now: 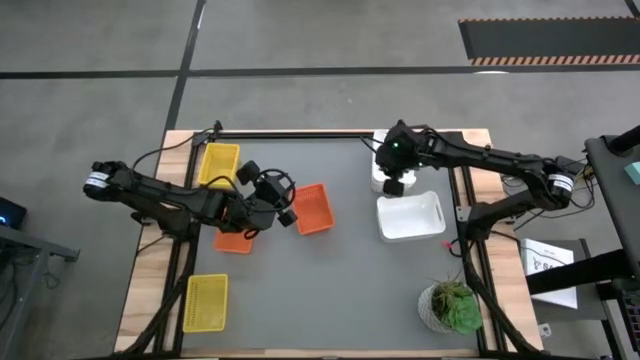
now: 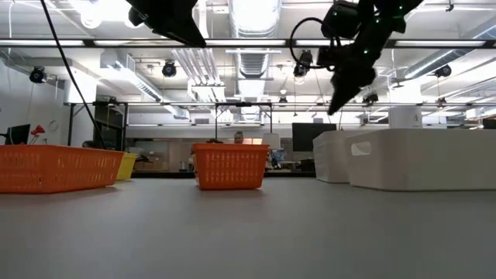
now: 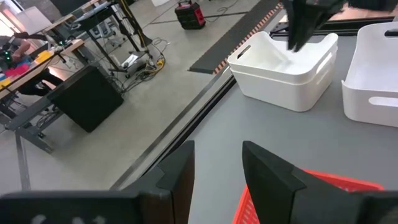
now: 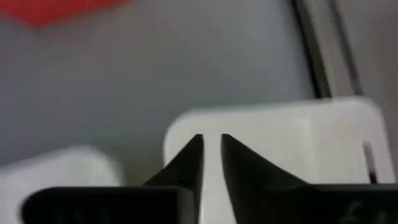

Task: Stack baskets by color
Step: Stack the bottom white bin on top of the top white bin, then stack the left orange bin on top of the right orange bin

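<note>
White baskets: three round-cornered white plastic baskets in the high view, the larger open white basket [image 1: 410,216] as landmark; two nested smaller-looking white baskets [image 1: 385,180] just behind it, partly under the right arm.
Orange baskets: mesh-sided orange basket [image 1: 313,208] left of the landmark; another orange basket [image 1: 234,241] farther left, under the left arm.
Yellow baskets: one yellow mesh basket [image 1: 219,165] at far left rear; one yellow basket [image 1: 206,302] at far left front.
Right tool [image 4: 211,146]: above the rear white baskets, fingers nearly together, narrow gap, holding nothing.
Left tool [image 3: 217,165]: over the orange basket beside the landmark, fingers apart, empty.
Bench [image 1: 340,290]: grey surface.
Potted green plant [image 1: 452,306]: in front of the landmark, to its right.

Potted green plant [image 1: 451,306] on table [image 1: 360,260]
</note>
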